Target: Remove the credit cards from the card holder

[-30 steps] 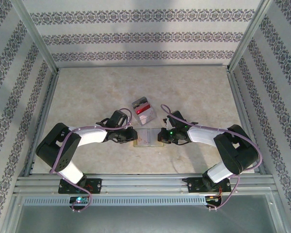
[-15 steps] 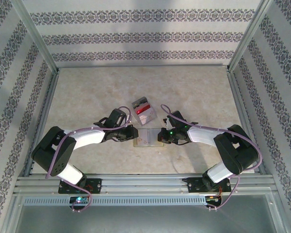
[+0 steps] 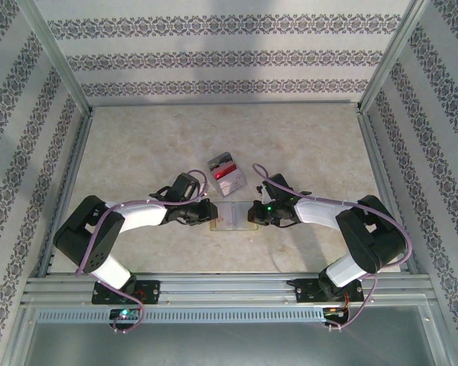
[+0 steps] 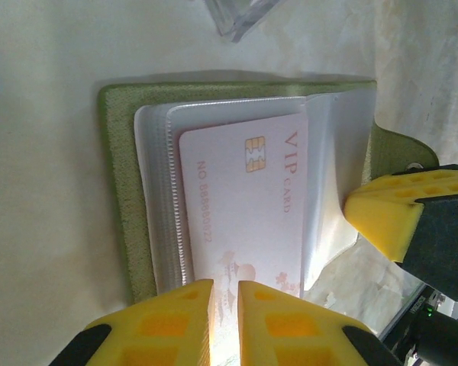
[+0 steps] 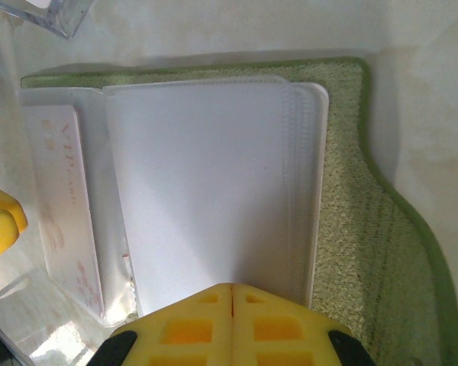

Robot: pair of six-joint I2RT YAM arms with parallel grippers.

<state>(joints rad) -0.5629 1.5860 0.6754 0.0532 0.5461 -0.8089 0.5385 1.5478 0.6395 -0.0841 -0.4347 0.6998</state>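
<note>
Card holder [image 3: 233, 216] lies open on table [image 3: 153, 145], between 2 claws. Left claw [image 4: 225, 305] part open at near short end of pink card [image 4: 244, 206]. Card's long axis runs front to back. Right claw's fingers are together at sleeve [image 5: 206, 191] edge, seemingly anchoring holder. Left wrist view shows card's chip and print; right wrist view shows blank sleeve and card sliver.
</note>
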